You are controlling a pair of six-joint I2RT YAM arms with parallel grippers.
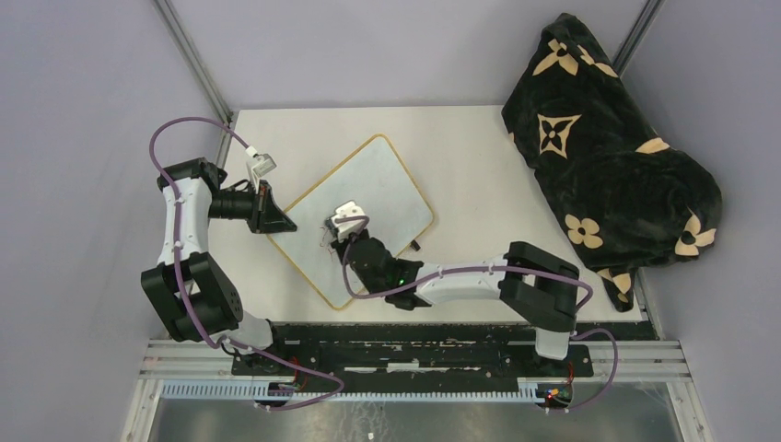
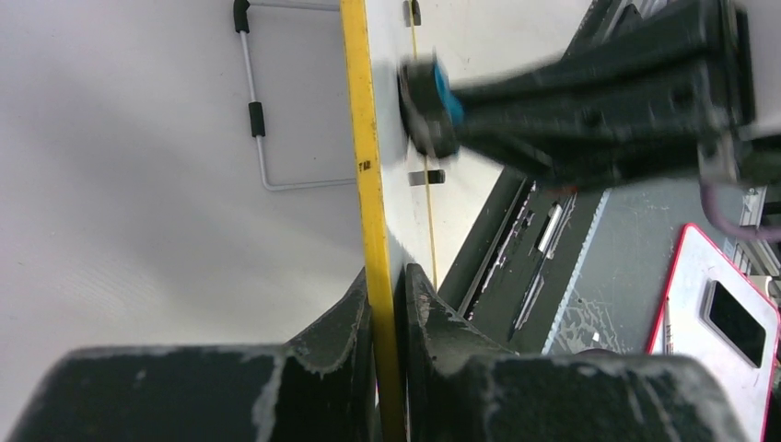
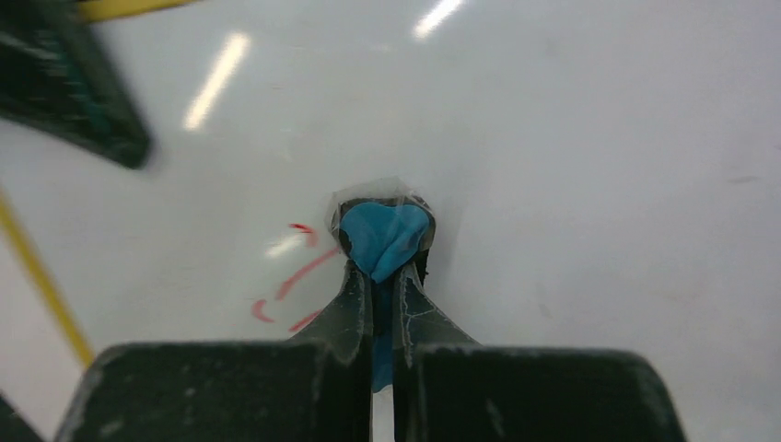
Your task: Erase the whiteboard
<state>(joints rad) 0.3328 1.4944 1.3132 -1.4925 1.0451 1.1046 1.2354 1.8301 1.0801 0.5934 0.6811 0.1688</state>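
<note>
My right claw (image 3: 381, 287) is fully closed, both fingers clamped on a blue wad (image 3: 385, 235). The wad protrudes past the fingertips at 12 o'clock and presses against the face of the whiteboard (image 3: 571, 184). Red strokes (image 3: 304, 272) lie just beside the wad, at 8 to 9 o'clock from it.

My left claw (image 2: 387, 281) is closed down to a narrow gap, pinching the yellow frame (image 2: 367, 138) of the board between its two fingers. In that view the frame runs straight out toward 12 o'clock, and the right claw with its blue wad sits at 1 o'clock, on the board face.

From above, the whiteboard (image 1: 378, 184) lies near the middle of the table (image 1: 460, 138), turned so its long axis runs from 7 to 1 o'clock. The left claw (image 1: 284, 224) holds its edge at 9 o'clock; the right claw (image 1: 333, 235) is over its 7 o'clock half. A black blanket (image 1: 599, 157) with a tan flower pattern is heaped at 3 o'clock, apart from the board.
</note>
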